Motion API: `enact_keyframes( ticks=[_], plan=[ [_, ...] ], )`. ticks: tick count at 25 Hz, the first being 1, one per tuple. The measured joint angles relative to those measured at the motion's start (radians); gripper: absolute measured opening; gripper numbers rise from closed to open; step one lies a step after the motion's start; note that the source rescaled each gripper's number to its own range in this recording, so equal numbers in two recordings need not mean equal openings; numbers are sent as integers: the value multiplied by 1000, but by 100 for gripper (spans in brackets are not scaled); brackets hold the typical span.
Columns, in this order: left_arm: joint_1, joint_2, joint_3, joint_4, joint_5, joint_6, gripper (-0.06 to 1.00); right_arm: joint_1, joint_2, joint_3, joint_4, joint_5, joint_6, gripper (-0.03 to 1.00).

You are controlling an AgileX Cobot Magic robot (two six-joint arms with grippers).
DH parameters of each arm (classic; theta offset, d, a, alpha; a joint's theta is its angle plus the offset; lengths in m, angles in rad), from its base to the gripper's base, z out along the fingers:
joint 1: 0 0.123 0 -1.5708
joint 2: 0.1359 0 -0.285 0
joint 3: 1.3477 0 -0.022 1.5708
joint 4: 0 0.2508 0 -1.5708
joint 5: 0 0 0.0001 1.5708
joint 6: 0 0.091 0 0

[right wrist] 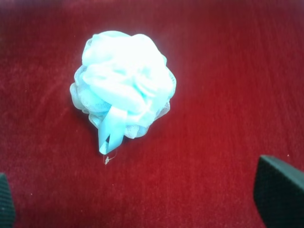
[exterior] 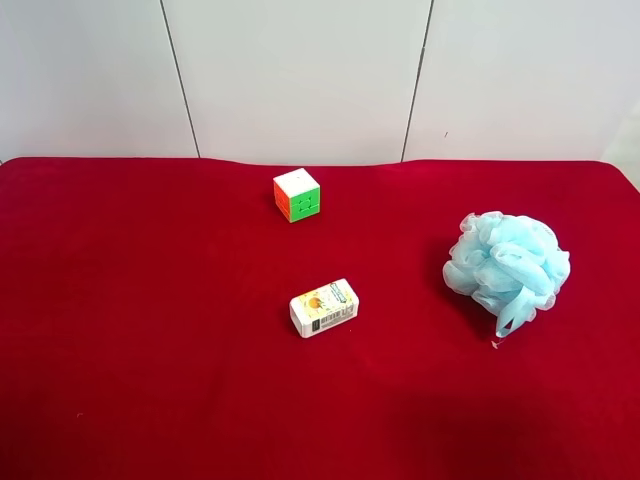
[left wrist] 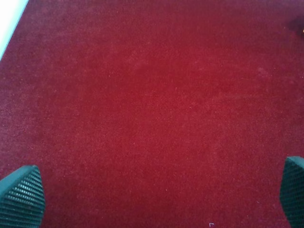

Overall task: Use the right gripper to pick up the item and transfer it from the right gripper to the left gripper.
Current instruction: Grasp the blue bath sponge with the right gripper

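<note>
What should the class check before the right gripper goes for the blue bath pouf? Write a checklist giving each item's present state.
1. Is the right gripper open, with nothing between its fingers? ok.
2. Is the bath pouf unobstructed in the right wrist view? ok.
3. Does it sit apart from the puzzle cube and white box? ok.
4. Is the left gripper open and empty, ready to receive? ok.
5. Does the ribbon loop lie free on the red cloth? ok.
6. How high is the right gripper above the cloth? cannot tell.
</note>
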Motion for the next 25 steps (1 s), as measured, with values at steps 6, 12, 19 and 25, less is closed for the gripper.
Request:
enact_keyframes(
  ticks=[6,12,19,25],
  plan=[
    [0,0,0,0,0,0,100,0,74,-85,1,-43,-1,100],
    [0,0,0,0,0,0,100,0,371,-207,1,-102,-5,100],
    [0,0,0,0,0,0,100,0,780,-261,1,-225,-8,100],
    [0,0,0,0,0,0,100,0,1127,-261,5,-383,-9,100]
  ],
)
